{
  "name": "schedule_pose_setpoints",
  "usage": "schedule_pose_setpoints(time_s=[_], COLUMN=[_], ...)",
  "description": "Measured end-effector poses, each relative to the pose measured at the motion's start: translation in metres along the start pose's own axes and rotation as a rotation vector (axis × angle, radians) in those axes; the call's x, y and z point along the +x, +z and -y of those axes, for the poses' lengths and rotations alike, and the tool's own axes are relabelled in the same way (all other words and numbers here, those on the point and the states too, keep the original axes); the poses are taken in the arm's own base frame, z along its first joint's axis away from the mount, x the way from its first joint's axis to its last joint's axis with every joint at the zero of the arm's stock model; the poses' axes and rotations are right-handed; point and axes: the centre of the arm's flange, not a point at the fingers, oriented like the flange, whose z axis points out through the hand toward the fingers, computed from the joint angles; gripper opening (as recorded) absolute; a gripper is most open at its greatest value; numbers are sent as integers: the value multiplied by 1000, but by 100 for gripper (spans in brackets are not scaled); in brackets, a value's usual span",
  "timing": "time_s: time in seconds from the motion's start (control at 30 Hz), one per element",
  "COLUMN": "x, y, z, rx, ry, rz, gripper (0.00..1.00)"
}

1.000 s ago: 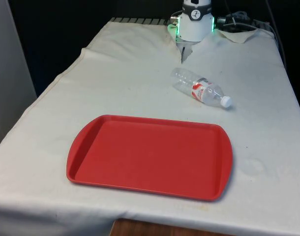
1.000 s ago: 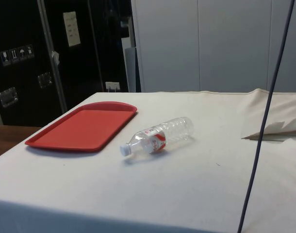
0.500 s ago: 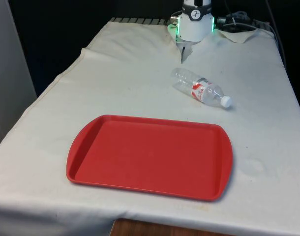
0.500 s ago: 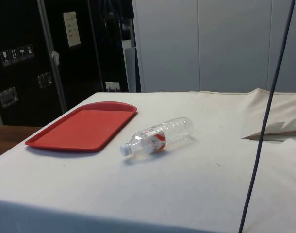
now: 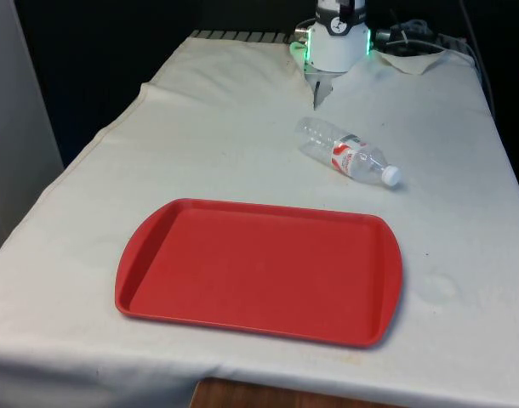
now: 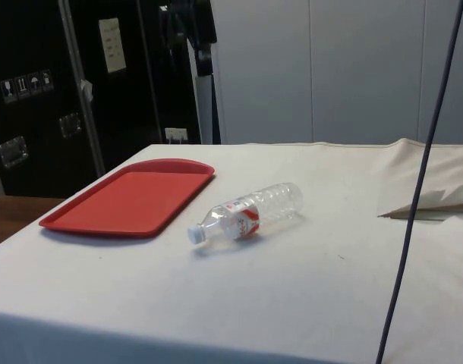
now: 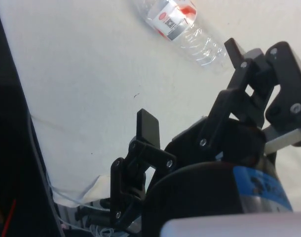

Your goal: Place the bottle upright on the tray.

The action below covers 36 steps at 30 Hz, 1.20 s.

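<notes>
- pincer (image 7: 192, 84): black fingers (image 7: 149, 129) spread wide, nothing between them, held above the white cloth (image 7: 81, 74).
- bottle (image 7: 177, 24): just beyond the fingertips, lying on its side on the cloth, clear plastic with red-and-white label, apart from both fingers.
- bottle (image 5: 348, 152) again in front view: white cap toward the front view's right, well apart from the tray.
- red tray (image 5: 259, 270): flat on the cloth, on the bottle's side away from the pincer; side view tray (image 6: 133, 197) near the bottle (image 6: 248, 211).
</notes>
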Motion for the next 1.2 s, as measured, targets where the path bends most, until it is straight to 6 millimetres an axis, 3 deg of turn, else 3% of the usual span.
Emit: schedule_pose_setpoints(time_s=[1.2], x=[-8], y=[92], z=[29], rx=[-28], ry=[-88], rz=[49], gripper=[100])
